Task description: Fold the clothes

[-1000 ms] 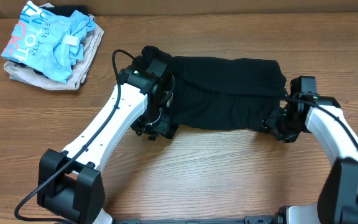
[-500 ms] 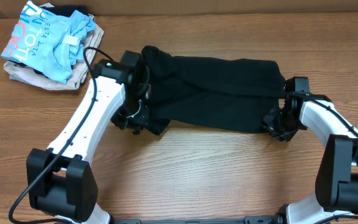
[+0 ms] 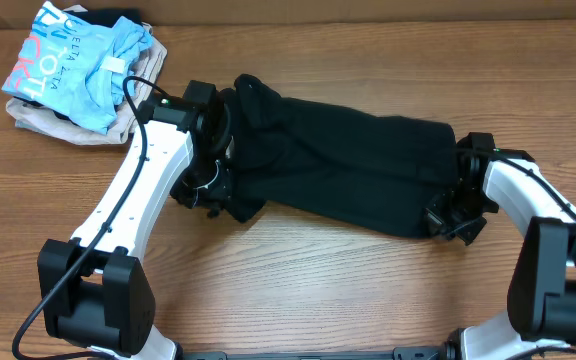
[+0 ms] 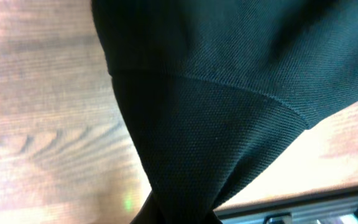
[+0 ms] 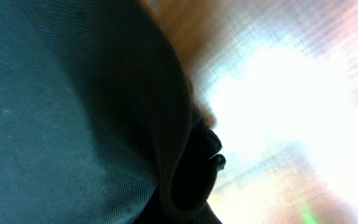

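Black soft fabric shirt (image 3: 348, 175), just the one, lies stretched in a long slanted band across the middle of the wooden table (image 3: 318, 290). Its left end sits nearer the table's far edge and its right end dips toward the near edge. Two grippers are on it, one at each end! The left gripper (image 3: 213, 192) is clamped on the shirt's left end, toward the table's left side. From the left wrist camera, the shirt (image 4: 216, 124) pulls taut and narrows to a pinch at the bottom of the view, though cloth hides the fingers themselves. Over on the table's right side, the right gripper (image 3: 455, 215) has the lower right corner grasped. Its wrist view is filled by a rolled fold of the shirt (image 5: 73, 112), with the tabletop glaring bright behind. Other garments are piled at the table's far left corner, well apart: one light blue shirt (image 3: 73, 60) with white and pink lettering on top, beige and black garments beneath.
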`<state>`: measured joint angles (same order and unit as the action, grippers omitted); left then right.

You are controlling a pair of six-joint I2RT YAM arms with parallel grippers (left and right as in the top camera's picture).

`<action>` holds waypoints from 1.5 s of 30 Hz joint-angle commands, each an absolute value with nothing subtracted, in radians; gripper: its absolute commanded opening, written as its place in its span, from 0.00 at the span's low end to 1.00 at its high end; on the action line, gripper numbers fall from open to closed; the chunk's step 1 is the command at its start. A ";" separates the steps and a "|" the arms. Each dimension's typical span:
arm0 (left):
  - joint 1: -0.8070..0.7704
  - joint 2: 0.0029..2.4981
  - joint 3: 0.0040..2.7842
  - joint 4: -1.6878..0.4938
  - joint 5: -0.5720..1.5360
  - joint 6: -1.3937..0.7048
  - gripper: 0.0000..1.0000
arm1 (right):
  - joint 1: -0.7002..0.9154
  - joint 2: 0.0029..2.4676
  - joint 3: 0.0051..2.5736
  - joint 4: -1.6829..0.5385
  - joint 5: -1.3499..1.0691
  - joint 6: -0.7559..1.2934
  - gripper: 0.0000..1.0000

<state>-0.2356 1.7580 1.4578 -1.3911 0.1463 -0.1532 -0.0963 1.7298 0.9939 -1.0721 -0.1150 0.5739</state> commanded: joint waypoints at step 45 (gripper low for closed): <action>-0.116 1.932 1.812 -0.948 0.158 -0.179 1.00 | -0.109 1.664 1.021 -0.563 -0.020 0.210 1.00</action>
<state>-0.1566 1.9621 1.6566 -0.8425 0.1463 -0.1734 -0.1032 1.6020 1.0004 -0.5854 -0.0345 0.3428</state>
